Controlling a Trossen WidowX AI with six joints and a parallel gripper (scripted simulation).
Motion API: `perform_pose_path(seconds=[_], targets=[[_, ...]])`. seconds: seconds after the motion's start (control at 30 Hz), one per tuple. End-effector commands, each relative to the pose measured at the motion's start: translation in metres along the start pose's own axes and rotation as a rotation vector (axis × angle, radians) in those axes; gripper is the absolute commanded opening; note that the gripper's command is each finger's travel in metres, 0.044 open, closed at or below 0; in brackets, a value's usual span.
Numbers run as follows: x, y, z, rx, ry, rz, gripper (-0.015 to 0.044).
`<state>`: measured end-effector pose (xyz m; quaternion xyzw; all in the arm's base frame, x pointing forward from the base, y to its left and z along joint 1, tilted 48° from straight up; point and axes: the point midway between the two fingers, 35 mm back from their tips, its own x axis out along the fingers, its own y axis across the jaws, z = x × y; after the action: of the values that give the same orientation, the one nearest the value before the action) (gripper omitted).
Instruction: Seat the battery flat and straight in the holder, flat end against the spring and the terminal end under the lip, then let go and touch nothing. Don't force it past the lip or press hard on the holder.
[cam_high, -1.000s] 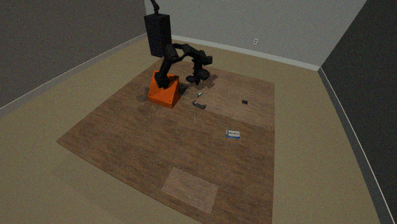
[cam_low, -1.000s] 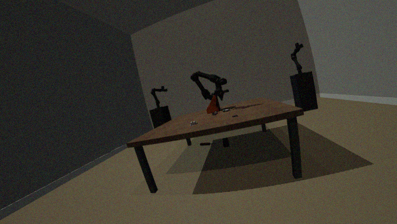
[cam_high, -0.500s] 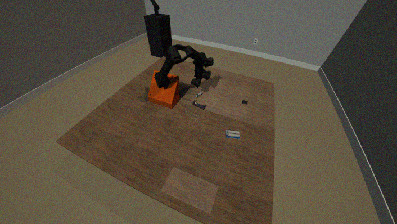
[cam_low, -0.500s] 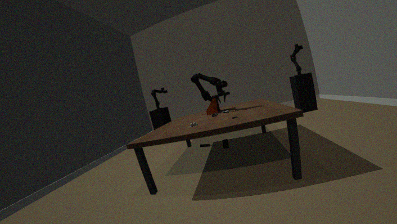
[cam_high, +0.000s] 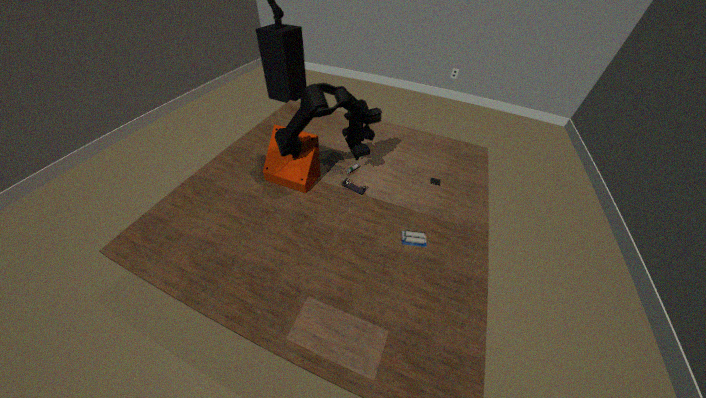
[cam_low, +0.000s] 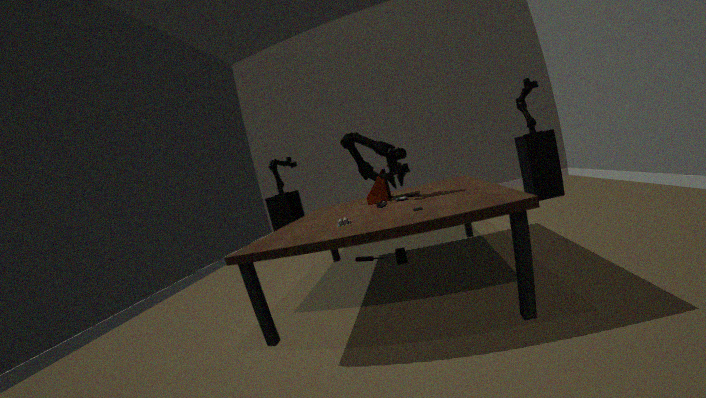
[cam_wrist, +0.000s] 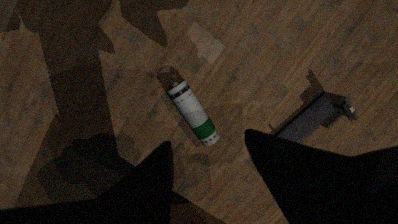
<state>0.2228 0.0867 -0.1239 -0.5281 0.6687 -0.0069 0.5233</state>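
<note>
The battery (cam_high: 353, 168) (cam_low: 401, 198) (cam_wrist: 193, 113), white with a green band, lies on its side on the table outside the holder. The dark holder (cam_high: 354, 187) (cam_low: 382, 204) (cam_wrist: 311, 119) lies beside it, empty where it shows; in the wrist view the right finger hides part of it. My gripper (cam_wrist: 208, 141) is open and empty above the table. In the wrist view its fingertips stand either side of the battery's green end, with the battery ahead of them. In the top view the fingers hang just behind the battery.
The orange arm base (cam_high: 290, 172) (cam_low: 378, 192) stands close to the battery and holder. A blue and white object (cam_high: 414, 238) (cam_low: 344, 222) lies farther off on the wooden table (cam_high: 240, 240) (cam_low: 430, 225). A small dark piece (cam_high: 435, 181) (cam_low: 418, 209) lies on another side.
</note>
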Motion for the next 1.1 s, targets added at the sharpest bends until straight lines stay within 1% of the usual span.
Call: perform_pose_path(seconds=[0.0, 0.53, 1.07], targets=[[0.027, 0.004, -0.004, -0.437, 0.033, 0.001, 0.0228], [0.028, 0.004, -0.004, -0.437, 0.033, 0.002, 0.0228], [0.054, 0.004, -0.005, -0.437, 0.033, 0.006, 0.0228]])
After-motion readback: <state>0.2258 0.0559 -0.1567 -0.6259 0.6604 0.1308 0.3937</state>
